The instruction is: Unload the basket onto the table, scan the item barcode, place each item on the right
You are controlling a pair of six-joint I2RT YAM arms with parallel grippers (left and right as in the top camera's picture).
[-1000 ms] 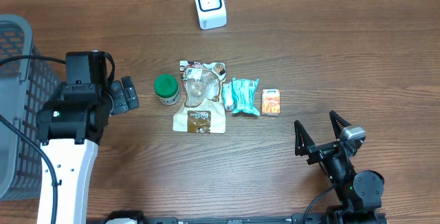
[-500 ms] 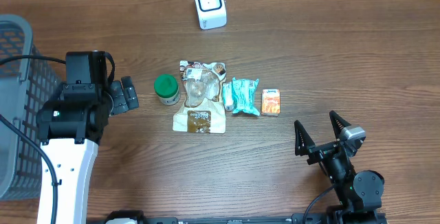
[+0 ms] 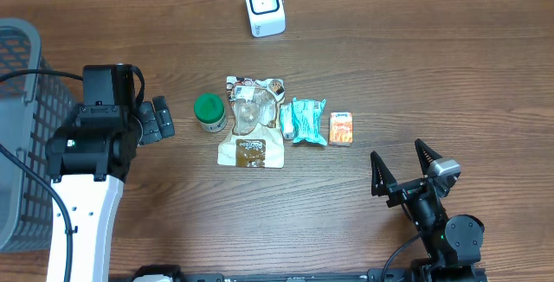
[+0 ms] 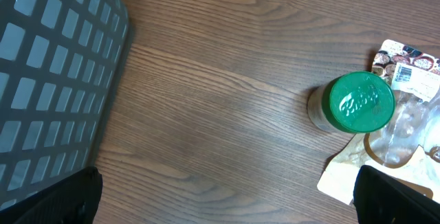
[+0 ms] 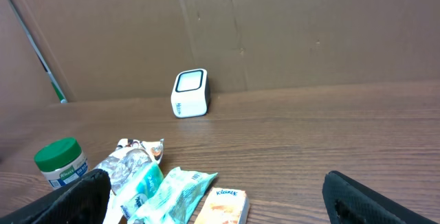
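Overhead view, items in a row near table (image 3: 415,66) centre. Clear snack pouch (image 3: 250,124) lies flat in the middle of the row. Green-lidded jar (image 3: 209,112) stands upright at its 9 o'clock, right against the pouch edge. Teal tissue packet (image 3: 306,121) lies at the pouch's 3 o'clock, touching or nearly so; cannot tell which. Small orange box (image 3: 342,129) lies just beside the packet, again at 3 o'clock. White barcode scanner (image 3: 264,6) stands at 12 o'clock from the pouch, well apart, near the far table edge, with its window facing the row in the right wrist view. Grey mesh basket (image 3: 16,135) sits at the table's 9 o'clock edge. Left gripper (image 3: 158,119) hangs at 9 o'clock of the jar, near but not touching, jaws spread wide and holding nothing; its wrist view shows the jar lid from above beyond the right fingertip. Right gripper (image 3: 402,166) is at 5 o'clock from the orange box, well apart, jaws also spread wide and empty
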